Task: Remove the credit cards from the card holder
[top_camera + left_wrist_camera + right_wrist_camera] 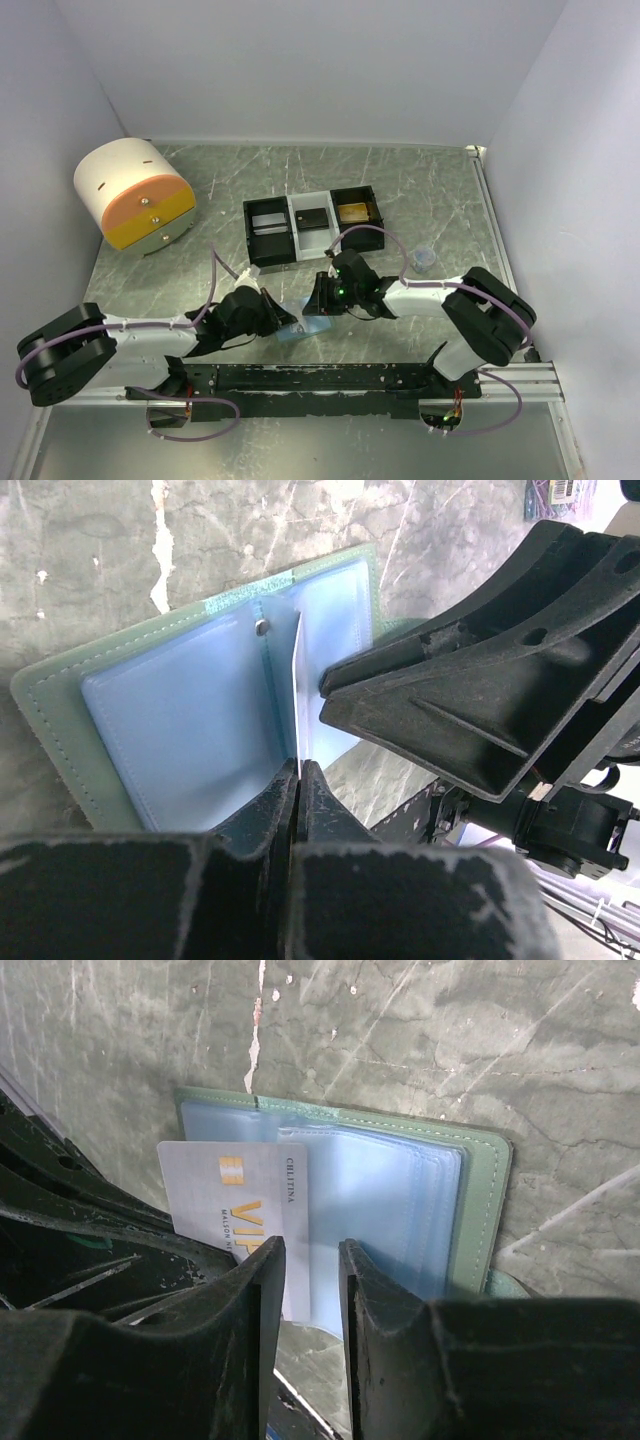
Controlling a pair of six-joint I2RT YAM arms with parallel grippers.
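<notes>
While card holder (485, 1210), sage-green ext., pale-blue int., is laid open, white VIP credit card (225, 1195) is pinched tight by left pincer (298, 767); right pincer (310, 1252) is seen slightly parted.

Card holder (487, 1210) matt stitched leatherette outside, glossy clear plastic inside, credit card (225, 1195) glossy plastic, table (450, 1040) scuffed, marbled

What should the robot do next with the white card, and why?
Probably close the right tool on the white VIP card and slide it out: it pokes partway from the card holder, while the left tool pinches the card.
</notes>
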